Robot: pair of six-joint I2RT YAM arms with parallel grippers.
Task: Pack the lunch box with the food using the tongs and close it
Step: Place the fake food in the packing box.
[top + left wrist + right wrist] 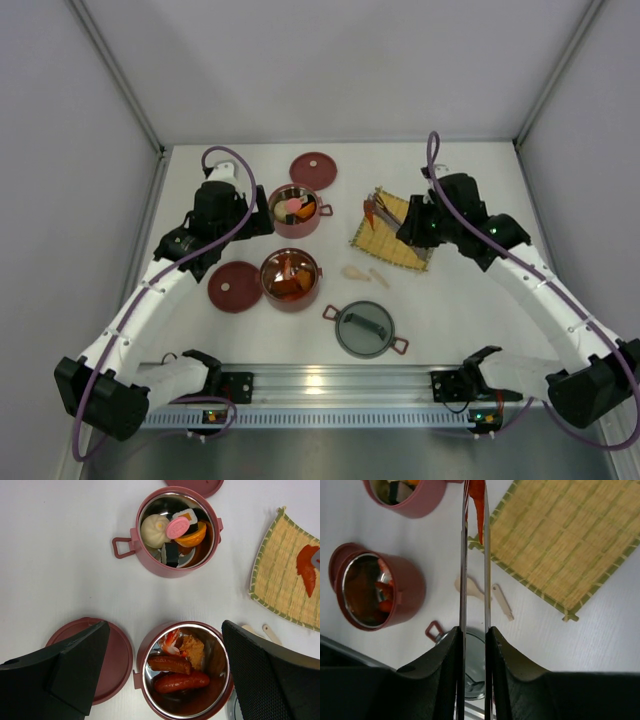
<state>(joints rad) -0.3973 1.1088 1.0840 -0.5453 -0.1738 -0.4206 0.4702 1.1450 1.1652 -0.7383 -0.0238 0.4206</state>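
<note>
Left gripper (165, 627) gapes wide over the open lunch box tiers (150, 562); its wrist view best shows sushi (172, 554) and sausages (180, 681) inside. Right gripper (474, 635) squeezes the tongs (463, 580), tips pinching an orange food piece (477, 500) at the mat's (560, 545) left edge, clearest from the right wrist.
</note>
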